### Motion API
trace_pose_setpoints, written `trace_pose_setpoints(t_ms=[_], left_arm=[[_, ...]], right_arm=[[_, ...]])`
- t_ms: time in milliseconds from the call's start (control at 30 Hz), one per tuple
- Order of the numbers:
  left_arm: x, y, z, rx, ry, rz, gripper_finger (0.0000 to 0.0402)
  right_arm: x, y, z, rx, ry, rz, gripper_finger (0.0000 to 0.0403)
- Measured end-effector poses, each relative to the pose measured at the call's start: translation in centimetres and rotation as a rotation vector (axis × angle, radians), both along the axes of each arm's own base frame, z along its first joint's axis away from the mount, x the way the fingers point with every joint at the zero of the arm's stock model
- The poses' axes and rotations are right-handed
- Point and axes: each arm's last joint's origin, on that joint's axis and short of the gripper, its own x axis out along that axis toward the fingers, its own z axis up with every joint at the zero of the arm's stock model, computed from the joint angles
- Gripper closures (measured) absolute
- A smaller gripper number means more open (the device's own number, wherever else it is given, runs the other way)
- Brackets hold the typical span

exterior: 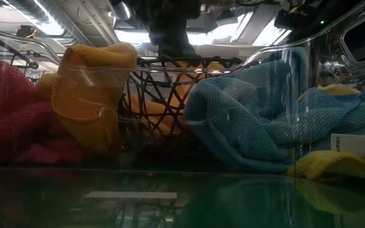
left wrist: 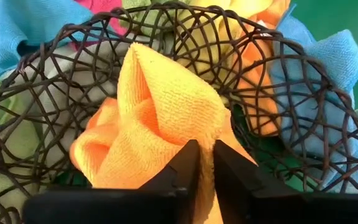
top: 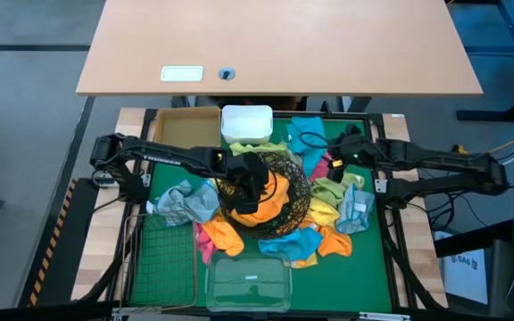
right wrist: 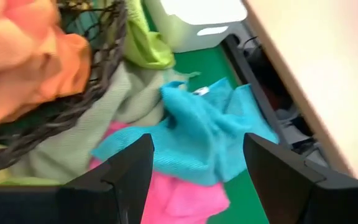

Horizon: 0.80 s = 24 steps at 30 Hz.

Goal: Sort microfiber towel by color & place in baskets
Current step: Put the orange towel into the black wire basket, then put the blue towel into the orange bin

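My left gripper (top: 255,183) (left wrist: 206,163) hangs over the round black wire bowl (top: 279,192) (left wrist: 278,74), shut on an orange microfiber towel (left wrist: 160,118) (top: 261,209). My right gripper (right wrist: 197,168) (top: 333,159) is open, hovering above a teal towel (right wrist: 197,134) and a pink one (right wrist: 179,199) near the white tub (top: 246,125) (right wrist: 197,18). More towels, blue, yellow-green, grey, pink and orange, lie heaped around the bowl. The tan tray (top: 186,125), the green mesh basket (top: 163,259) and the clear box (top: 248,283) stand around the pile. My left gripper pinches a bunched fold of the orange towel (left wrist: 194,134) between its two fingers, coming from above and pointing down into the wire bowl. The cloth puffs up in loose folds ahead of the fingertips, and its lower part lies inside the bowl.
The work area is a green mat (top: 386,276) inside a framed tray; a wooden desk (top: 284,45) lies beyond its far edge. The clear box wall (exterior: 284,76) stands right in front of the low camera. Bare mat shows at the near right corner.
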Motion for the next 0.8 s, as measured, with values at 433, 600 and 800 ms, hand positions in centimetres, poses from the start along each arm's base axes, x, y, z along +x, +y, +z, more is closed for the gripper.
trace_pose_setpoints(t_ms=[433,600,800], left_arm=[[0.1,0.0,-0.1,-0.001,0.000,0.001,0.0277],[0.1,0.0,-0.1,-0.001,-0.001,0.000,0.0276],[0.1,0.0,-0.1,-0.001,-0.003,0.000,0.0276]], right_arm=[[3.6,-4.7,-3.5,-0.031,0.158,0.013,0.0155],[3.5,-8.3,-5.6,0.122,0.168,0.003,0.0155],[3.0,-11.0,-7.8,0.283,0.166,0.048,0.0155]])
